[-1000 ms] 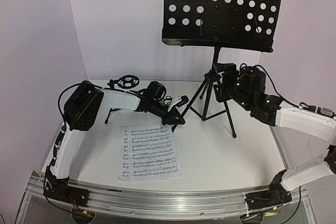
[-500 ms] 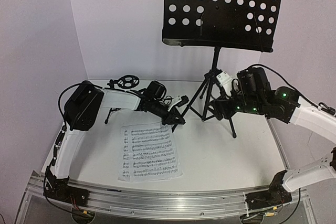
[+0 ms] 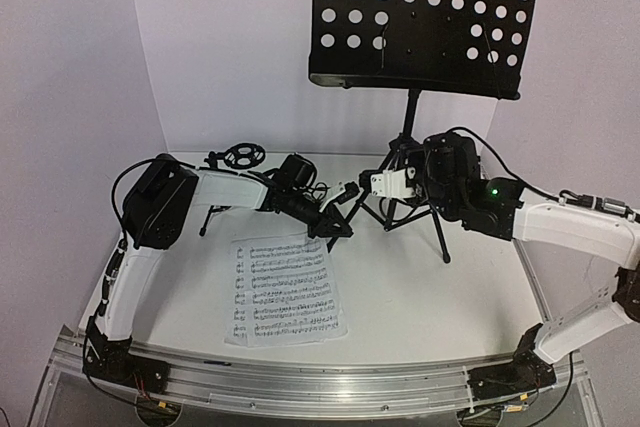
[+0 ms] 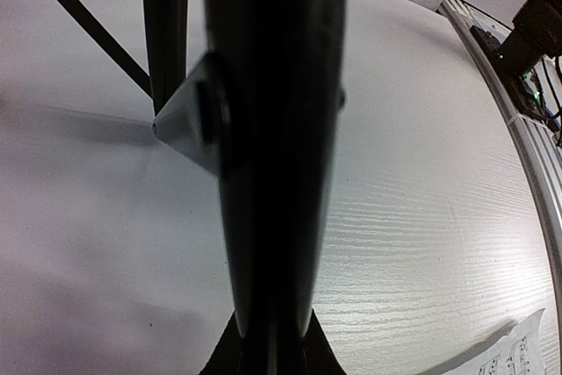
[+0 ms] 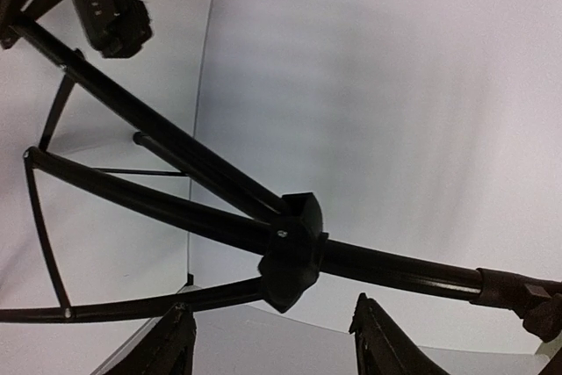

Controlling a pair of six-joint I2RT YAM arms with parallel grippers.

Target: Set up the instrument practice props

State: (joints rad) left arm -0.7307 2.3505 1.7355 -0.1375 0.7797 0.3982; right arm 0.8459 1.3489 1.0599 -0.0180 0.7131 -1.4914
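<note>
Your music stand (image 3: 420,17) stands upright exactly as it did a second ago, with its perforated tray still bare. What has changed is your right arm. It was holding off to the right of the stand's pole, and it has now turned its gripper over in nearly the same place.

The right gripper (image 3: 378,187) now sits at the stand's tripod hub (image 5: 294,252). In the right wrist view its jaws have come in from wide open to about half open. One finger is on each side just below the hub, and neither touches it, so nothing is held yet. I read that as a grasp about to close on the stand's lower frame.

Your left gripper (image 3: 335,225) has not moved. It is at the foot of the stand's left leg (image 4: 272,129), closed down narrow, and it appears to pinch that leg.

The sheet music (image 3: 285,287) still lies flat in front and to the left of the stand, not yet on the tray. The mic stand (image 3: 240,157) is well off to the stand's left, and the microphone is not visible. The setup is still at an early stage.
</note>
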